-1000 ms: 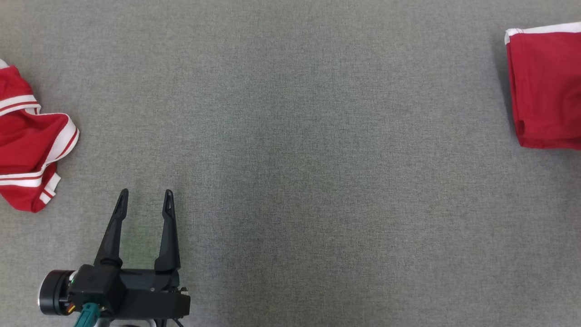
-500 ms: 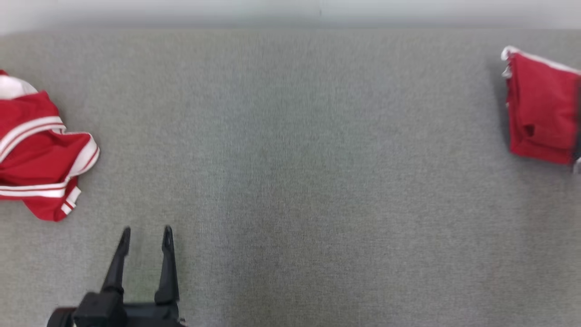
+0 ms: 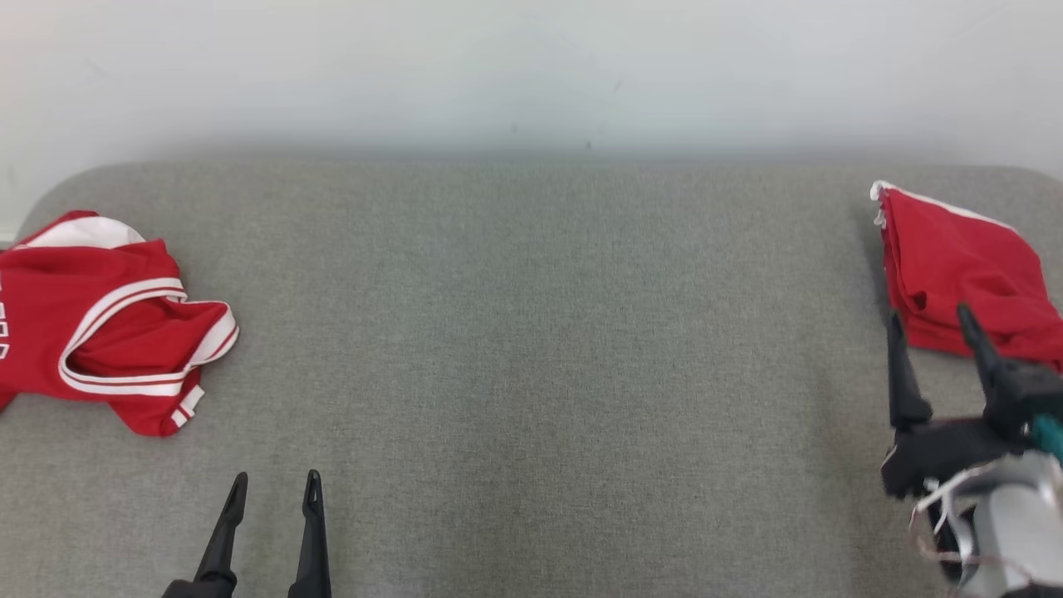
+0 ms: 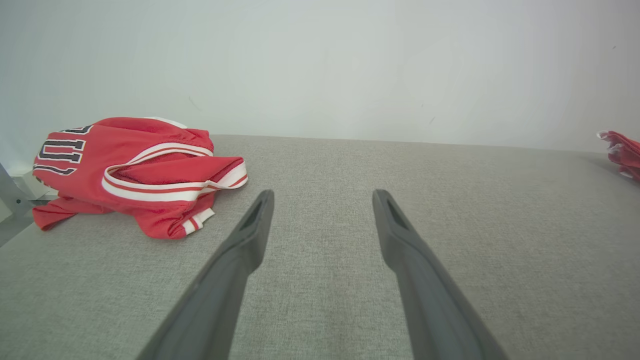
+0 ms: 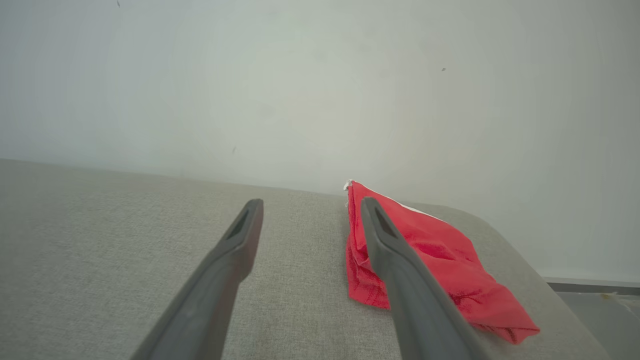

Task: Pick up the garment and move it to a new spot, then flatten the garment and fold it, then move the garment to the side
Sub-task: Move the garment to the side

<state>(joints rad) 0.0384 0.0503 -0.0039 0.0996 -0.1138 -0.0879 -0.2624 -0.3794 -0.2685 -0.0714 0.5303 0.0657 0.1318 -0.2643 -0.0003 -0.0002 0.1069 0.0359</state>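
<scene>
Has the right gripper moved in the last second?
Yes: the right gripper, open, has come in from the view's right to the folded red garment's near left corner.

The left gripper (image 3: 276, 477) and right gripper (image 3: 928, 314) each have two long, slim dark fingers (image 4: 245, 250), tapering to points with a narrow slot near each tip. The right one's fingers join a black housing (image 3: 938, 453); beside the housing sit a teal connector (image 3: 1048, 436), loose white cables (image 3: 942, 498) and a pale grey forearm (image 3: 1009, 519).

We looked down from head camera on grey surface (image 3: 531, 374), wall (image 3: 531, 66) at 12 o'clock. Wrist cameras sat low, facing wall; right one shared folded garment (image 3: 955, 257) with head.
</scene>
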